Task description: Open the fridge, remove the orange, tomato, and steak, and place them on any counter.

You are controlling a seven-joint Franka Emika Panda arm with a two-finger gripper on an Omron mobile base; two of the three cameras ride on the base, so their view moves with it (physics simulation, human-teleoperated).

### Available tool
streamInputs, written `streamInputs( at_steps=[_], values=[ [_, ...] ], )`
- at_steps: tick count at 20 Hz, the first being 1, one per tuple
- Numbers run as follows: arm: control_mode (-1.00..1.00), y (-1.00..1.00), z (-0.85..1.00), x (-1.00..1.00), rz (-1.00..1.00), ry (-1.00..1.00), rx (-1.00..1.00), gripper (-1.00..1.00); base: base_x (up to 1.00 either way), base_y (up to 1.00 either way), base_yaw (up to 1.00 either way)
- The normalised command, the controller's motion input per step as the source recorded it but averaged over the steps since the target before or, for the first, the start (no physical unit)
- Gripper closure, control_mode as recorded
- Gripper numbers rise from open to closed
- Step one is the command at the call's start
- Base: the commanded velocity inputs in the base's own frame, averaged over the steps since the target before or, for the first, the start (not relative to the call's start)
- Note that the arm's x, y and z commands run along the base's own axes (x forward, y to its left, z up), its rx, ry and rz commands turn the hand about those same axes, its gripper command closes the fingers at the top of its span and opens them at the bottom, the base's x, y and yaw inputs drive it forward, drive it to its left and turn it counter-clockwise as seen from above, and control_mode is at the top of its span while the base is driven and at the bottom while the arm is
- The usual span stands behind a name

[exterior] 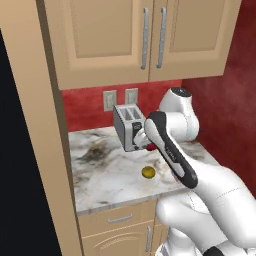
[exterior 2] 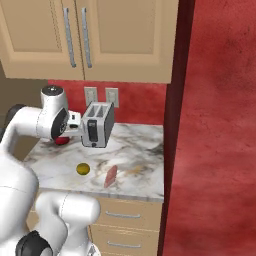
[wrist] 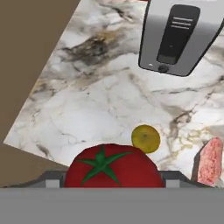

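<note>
I am holding my hand (wrist: 112, 186) over the worktop (exterior: 107, 170) with the tomato (wrist: 111, 167) sitting between its fingers. The fingers are spread wide on either side of the fruit, so I judge it a grip on the tomato and not an empty, released hand, though I cannot tell whether the tomato is touching the stone yet. In the right base view the tomato is peeking out red behind my arm near the worktop's back left part, beside the toaster (exterior 2: 98, 125).

The orange (exterior 2: 83, 169) is already lying on the worktop, toward its front edge. The steak (exterior 2: 111, 176) is lying just beside it to the right, also near the front edge. Both are well apart from the toaster, which is standing toward the back by the wall.

So two of the three items are looking placed, and the tomato is the last. What I am judging as left: letting it down, releasing, and pulling the hand away.
</note>
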Motion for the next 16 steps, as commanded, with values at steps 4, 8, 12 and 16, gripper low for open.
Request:
streamInputs(
  at_steps=[4, 8, 12, 16],
  values=[
    [-1.00, 0.61, -0.95, 0.73, 0.07, 0.21, -0.01, 1.00, 0.00, 0.00, 0.00],
    [-1.00, 0.41, -0.82, 0.96, 0.01, 0.18, 0.00, 1.00, 0.00, 0.00, 0.00],
    [-1.00, 0.38, -0.84, 0.92, 0.00, 0.13, -0.02, 1.00, 0.00, 0.00, 0.00],
    [-1.00, 0.45, -0.97, 0.61, 0.00, 0.11, -0.06, 1.00, 0.00, 0.00, 0.00]
  ],
)
